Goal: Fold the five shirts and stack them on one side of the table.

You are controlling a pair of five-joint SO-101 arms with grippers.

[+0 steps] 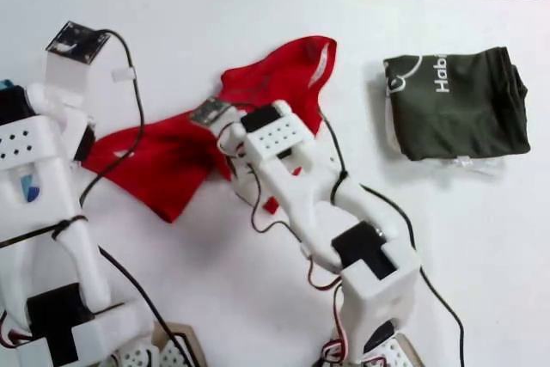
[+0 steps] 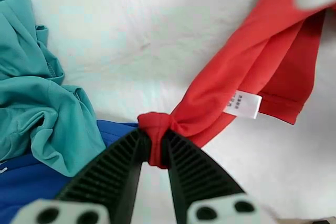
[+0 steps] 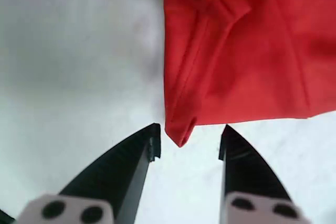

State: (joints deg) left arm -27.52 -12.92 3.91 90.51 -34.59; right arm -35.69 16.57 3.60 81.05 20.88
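1. The left tool is clamped hard on the red shirt. Its two ribbed black fingers pinch a bunched knot of the fabric, with nothing but cloth between them.
2. From that pinch the red cloth runs away in a tight, gathered band across the white worktop. A small white label hangs from a seam partway along it.
3. The right tool stands open with its jaws moderately apart and grips nothing. A folded corner of the red shirt points into the gap between the tips, nearer one finger than the other. It lies flat on the worktop.
4. In the high view the red shirt sprawls unfolded and rumpled across the middle of the worktop. One end is by the left arm, and the collar end is toward the far edge. The right arm reaches over its middle.
5. A dark green shirt lies folded on the right side of the worktop, well apart from the red one.
6. Just beside the left tool, a crumpled teal shirt lies partly over a blue shirt.
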